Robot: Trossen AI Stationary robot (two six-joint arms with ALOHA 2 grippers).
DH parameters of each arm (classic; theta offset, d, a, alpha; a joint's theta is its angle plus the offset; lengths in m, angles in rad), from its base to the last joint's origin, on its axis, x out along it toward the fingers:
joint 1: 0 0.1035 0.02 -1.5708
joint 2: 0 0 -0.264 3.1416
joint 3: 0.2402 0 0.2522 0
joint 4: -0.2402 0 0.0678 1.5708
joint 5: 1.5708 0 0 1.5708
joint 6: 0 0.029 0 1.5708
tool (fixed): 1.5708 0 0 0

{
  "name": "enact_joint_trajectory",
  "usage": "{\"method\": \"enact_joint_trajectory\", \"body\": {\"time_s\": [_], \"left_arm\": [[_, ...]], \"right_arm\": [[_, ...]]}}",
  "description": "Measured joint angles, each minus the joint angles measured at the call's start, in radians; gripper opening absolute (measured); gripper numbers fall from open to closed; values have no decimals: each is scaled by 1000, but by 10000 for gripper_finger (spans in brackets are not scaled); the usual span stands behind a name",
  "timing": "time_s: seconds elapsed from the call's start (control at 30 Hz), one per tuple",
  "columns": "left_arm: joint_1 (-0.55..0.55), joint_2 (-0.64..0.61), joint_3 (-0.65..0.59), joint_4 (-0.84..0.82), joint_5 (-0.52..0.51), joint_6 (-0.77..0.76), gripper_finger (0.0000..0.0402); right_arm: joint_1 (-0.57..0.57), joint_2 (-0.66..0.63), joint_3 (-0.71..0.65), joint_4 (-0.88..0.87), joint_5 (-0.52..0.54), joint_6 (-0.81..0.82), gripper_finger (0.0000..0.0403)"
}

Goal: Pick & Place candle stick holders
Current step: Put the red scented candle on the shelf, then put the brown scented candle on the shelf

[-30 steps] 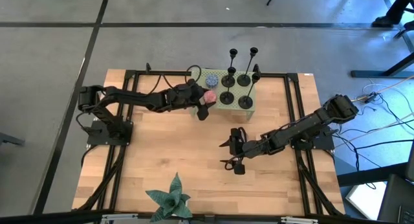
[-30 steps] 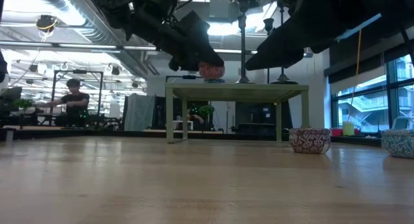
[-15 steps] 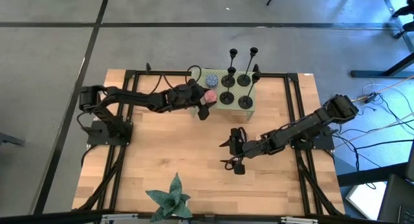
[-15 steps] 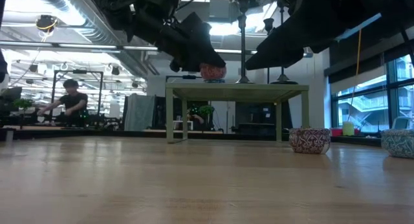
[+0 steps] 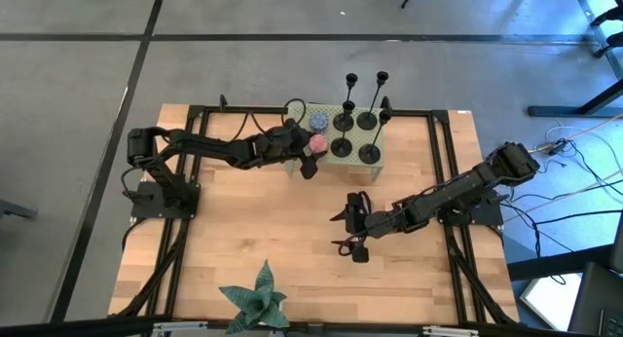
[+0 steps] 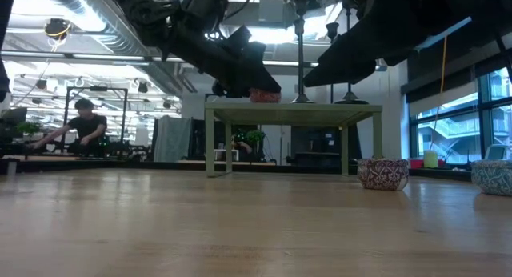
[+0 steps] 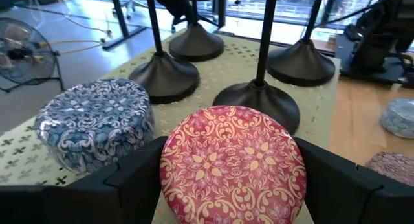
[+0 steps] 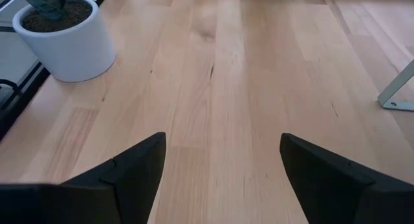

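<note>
On the green stand (image 5: 375,154) at the far side of the desk (image 5: 253,230), the left hand (image 7: 229,179) held a red patterned tin (image 7: 233,162) between wide-set fingers, at the stand's near-left edge. A blue tin (image 7: 97,120) sat just beside the red one. The holders (image 5: 343,145) stood upright on the stand behind both tins, their disc bases close together; the nearest base (image 7: 259,102) was touching or almost touching the red tin, cannot tell which.

Judgement: the step in hand was setting the red tin on the stand. To do it well, lower it flat, keep it off the nearest base, open only once it rests, then back straight out away from the stems.

Right hand (image 8: 220,179) waited wide and empty over bare desk, well apart from the stand, facing a white plant pot (image 8: 61,39).
</note>
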Motion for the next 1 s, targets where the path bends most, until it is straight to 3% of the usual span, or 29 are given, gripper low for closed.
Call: {"method": "enact_joint_trajectory", "body": {"time_s": [0.5,0.83,1.0], "left_arm": [[47,0,0,15,152,2,337],[48,-32,-1,53,147,-93,340],[48,-98,-1,73,142,-57,340]], "right_arm": [[1,0,0,0,0,29,305],[1,0,0,-1,0,28,305],[1,0,0,-2,0,27,305]]}}
